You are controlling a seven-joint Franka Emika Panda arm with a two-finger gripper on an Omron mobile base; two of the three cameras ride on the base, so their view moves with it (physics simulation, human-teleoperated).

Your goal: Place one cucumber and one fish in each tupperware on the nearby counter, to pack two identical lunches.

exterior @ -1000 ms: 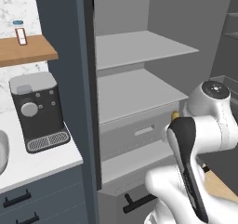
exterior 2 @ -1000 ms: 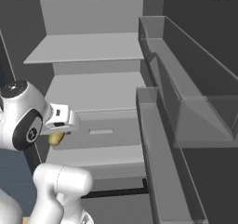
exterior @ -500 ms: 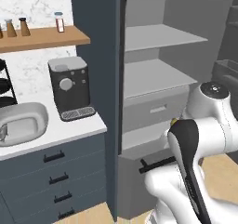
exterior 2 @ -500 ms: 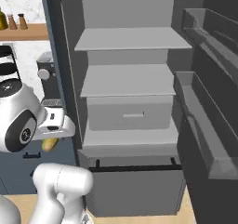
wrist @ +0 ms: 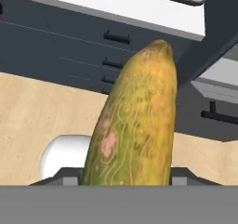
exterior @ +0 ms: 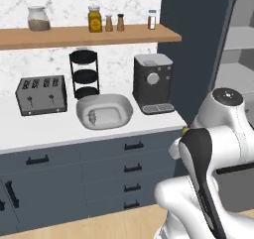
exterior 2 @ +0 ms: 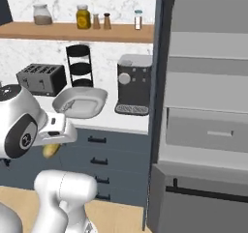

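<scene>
You have one silver four-slot toaster (exterior: 41, 94) toward the left end of the long white counter (exterior: 59, 131), then one black three-tier round rack (exterior: 84, 74) at the back edge. In front of the rack sits one shallow light-grey tupperware tray (exterior: 105, 111) holding one small brownish-grey fish (exterior: 92, 116) by its left wall. One black coffee machine (exterior: 153, 83) stands at the counter's right end. Your gripper (wrist: 125, 172) is pinching one yellow-green stubby cucumber (wrist: 135, 125), held off the counter, over the wooden floor before the dark drawers.
</scene>
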